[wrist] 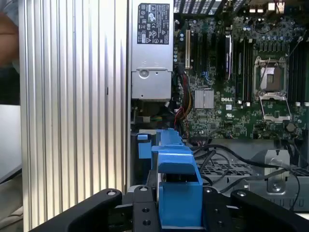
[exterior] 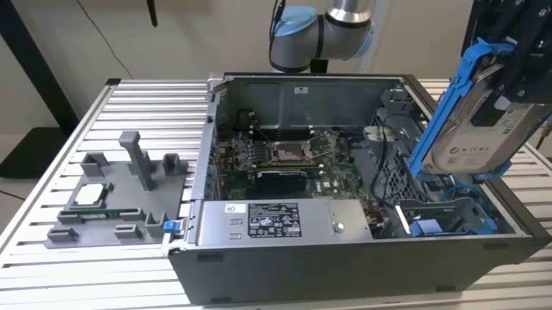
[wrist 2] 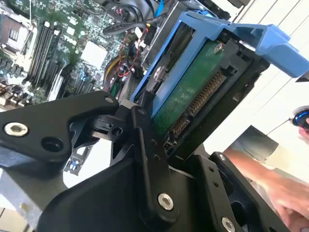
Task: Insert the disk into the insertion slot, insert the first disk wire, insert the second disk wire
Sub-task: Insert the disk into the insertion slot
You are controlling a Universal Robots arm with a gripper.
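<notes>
In the exterior view my gripper is shut on the disk, a grey drive with a white label in a bright blue caddy. I hold the disk tilted on edge in the air, above the open computer case's right side in that view. Below it lies the insertion slot, a grey metal bay with blue rails, with nothing in it. A blue cable loops just behind the bay. The second wrist view shows the disk's green circuit side between my black fingers. In the first wrist view the blue caddy sits between the fingers.
The case holds a grey labelled power-supply box at the front and a motherboard in the middle. A grey fixture with small parts stands on the slatted table at the exterior view's left. A person's hand is nearby.
</notes>
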